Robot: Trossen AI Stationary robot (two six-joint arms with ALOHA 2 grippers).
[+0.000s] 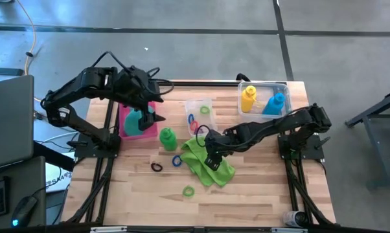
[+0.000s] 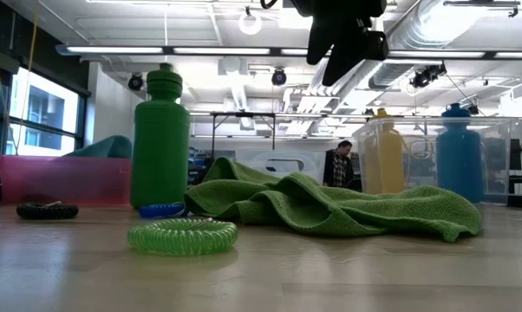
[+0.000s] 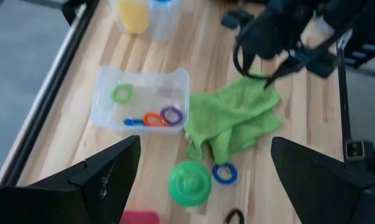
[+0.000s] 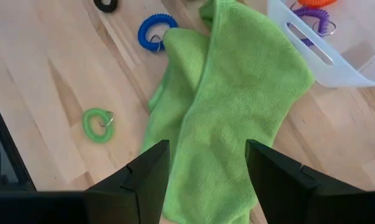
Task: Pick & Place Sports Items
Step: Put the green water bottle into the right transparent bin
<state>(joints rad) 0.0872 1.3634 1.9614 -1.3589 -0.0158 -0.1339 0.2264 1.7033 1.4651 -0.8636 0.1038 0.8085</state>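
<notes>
A crumpled lime green towel (image 1: 208, 160) (image 4: 231, 93) lies on the wooden table. My right gripper (image 1: 212, 155) (image 4: 206, 177) hangs open above it, fingers pointing down and clear of the cloth, as the low view shows (image 2: 348, 39). A green bottle (image 1: 167, 136) (image 2: 161, 139) stands upright to the towel's left. Blue (image 1: 177, 160), black (image 1: 157, 167) and green (image 1: 188, 191) rings lie on the table. My left gripper (image 1: 155, 118) (image 3: 205, 144) is open and raised over the pink tray (image 1: 125, 123), in which the teal towel (image 1: 138, 123) lies.
A small clear box (image 1: 199, 115) (image 3: 144, 102) behind the towel holds several rings. A larger clear box (image 1: 263, 98) at the far right holds the yellow bottle (image 1: 248, 98) and the blue bottle (image 1: 276, 103). Bare wood lies toward the near edge.
</notes>
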